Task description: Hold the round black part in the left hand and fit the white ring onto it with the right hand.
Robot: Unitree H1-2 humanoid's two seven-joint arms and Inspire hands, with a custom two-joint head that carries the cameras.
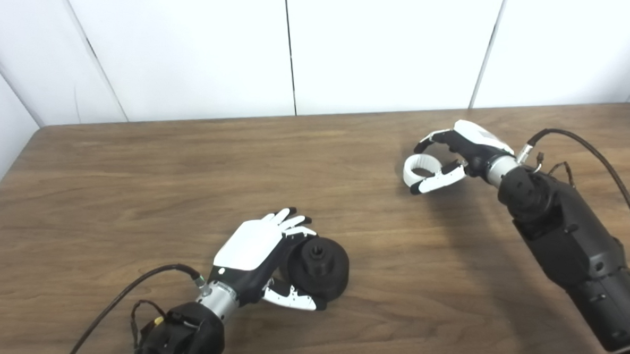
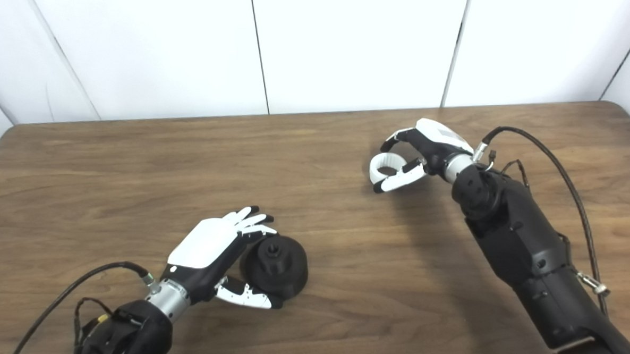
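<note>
Your left hand [image 1: 261, 252] is cupping the black part [image 1: 317, 273] low on the table [image 1: 134, 180], fingers straight, thumb under it; a firm grasp can't be confirmed. Your right hand [image 1: 457, 154] is pinching the white ring [image 1: 420, 168] far right, well apart.

no readable text, labels, brands or numbers anywhere, small grey patch on back of right hand [image 1: 468, 144] too blurred to make out
</note>
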